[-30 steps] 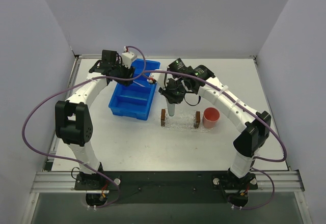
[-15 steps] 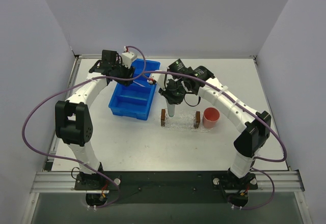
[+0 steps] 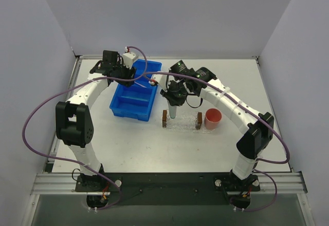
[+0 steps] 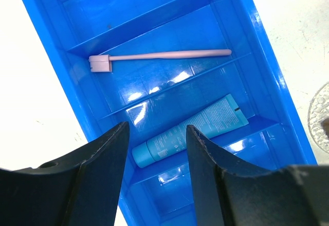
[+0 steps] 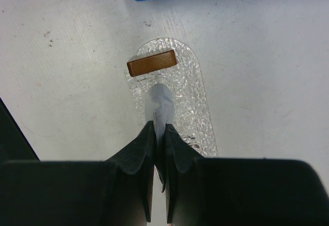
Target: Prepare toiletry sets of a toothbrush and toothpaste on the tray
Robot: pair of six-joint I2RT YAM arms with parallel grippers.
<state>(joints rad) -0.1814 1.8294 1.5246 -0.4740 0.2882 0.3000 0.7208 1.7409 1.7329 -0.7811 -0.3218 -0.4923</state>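
Note:
My right gripper [image 5: 160,126] is shut on a pale grey-blue toothpaste tube [image 5: 160,101]. The tube hangs nose down over the clear glittery tray [image 5: 193,97], close to its brown end block [image 5: 152,62]. From above, that gripper [image 3: 174,104] stands over the tray's [image 3: 181,124] left end. My left gripper [image 4: 156,127] is open over the blue bin [image 4: 262,46], nothing between its fingers. Below it lies a brighter blue toothpaste tube [image 4: 195,130] in one compartment. The pink toothbrush [image 4: 159,56] lies in the compartment beyond.
The blue compartmented bin [image 3: 134,101] sits left of the tray. A round pink cup [image 3: 213,118] stands just right of the tray's right block. Walls close in the table on three sides.

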